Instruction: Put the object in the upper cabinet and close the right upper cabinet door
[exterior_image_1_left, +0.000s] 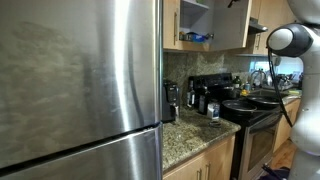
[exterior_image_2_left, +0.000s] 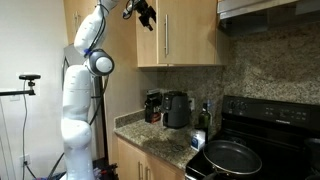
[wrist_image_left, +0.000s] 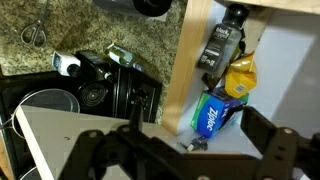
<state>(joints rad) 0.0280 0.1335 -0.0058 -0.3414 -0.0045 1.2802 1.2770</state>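
Your speckled brown granite countertop (exterior_image_2_left: 140, 135) ran beside the black stove (exterior_image_2_left: 265, 125). Nearest the stove stood a small white-and-blue can (exterior_image_2_left: 198, 140) and a dark bottle (exterior_image_2_left: 205, 118). Farther from it sat a black coffee maker (exterior_image_2_left: 178, 110) and a dark appliance (exterior_image_2_left: 153, 106). Higher than the stove, the pale shelf (wrist_image_left: 252, 112) inside the light-wood upper cabinet (exterior_image_2_left: 185, 40) held a blue packet (wrist_image_left: 212, 115), a yellow bag (wrist_image_left: 240, 78) and a black bottle (wrist_image_left: 222, 45).
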